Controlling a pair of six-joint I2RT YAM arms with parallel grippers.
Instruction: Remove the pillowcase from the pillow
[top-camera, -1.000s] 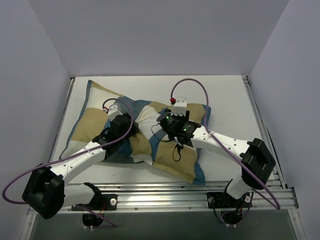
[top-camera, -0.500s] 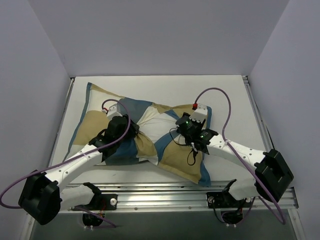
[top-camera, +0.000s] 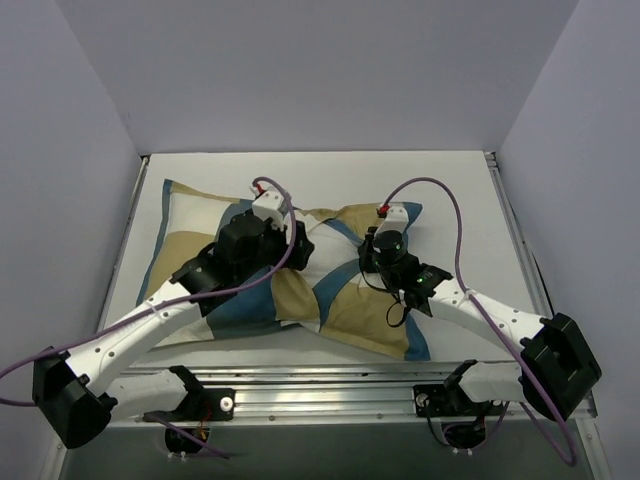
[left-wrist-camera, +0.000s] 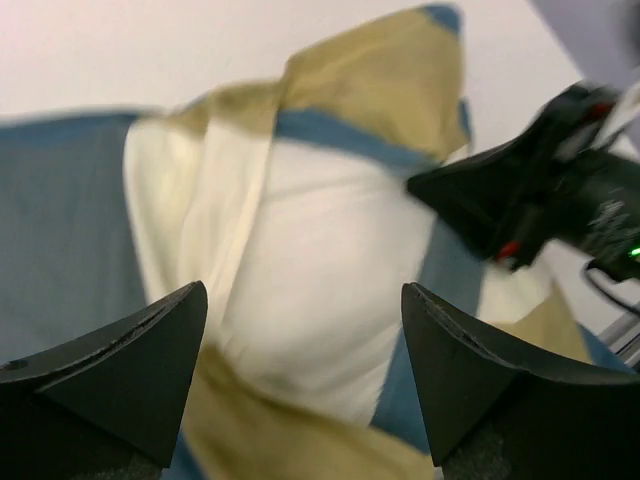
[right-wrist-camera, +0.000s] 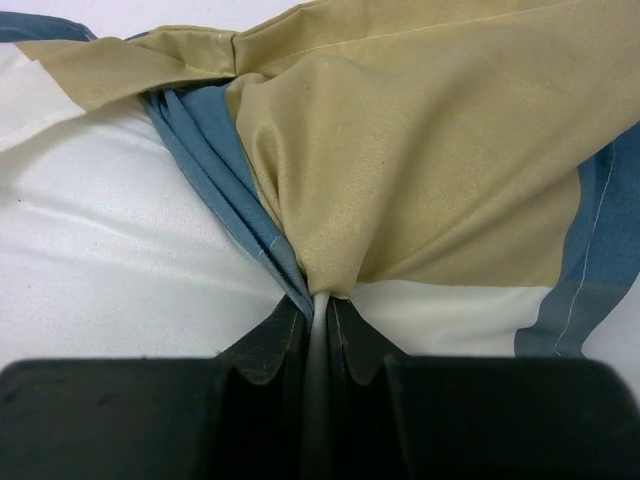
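1. The pillowcase (top-camera: 340, 310) lies crumpled in the middle of the table (top-camera: 450, 190). The pillow is presumably inside it, unseen.
2. The left gripper (left-wrist-camera: 303, 295) hovers spread wide over a cream block. It should pin the bulk down.
3. The right gripper (right-wrist-camera: 318, 310) is clenched on a gathered fold. Pull it steadily outward, low.

Even soft light, faint shadows — left wrist view motion-blurred, others sharp.

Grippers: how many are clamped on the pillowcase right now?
1. The right gripper is shut on a bunched fold of the pillowcase. The left gripper hangs open over its cream patch, gripping nothing.
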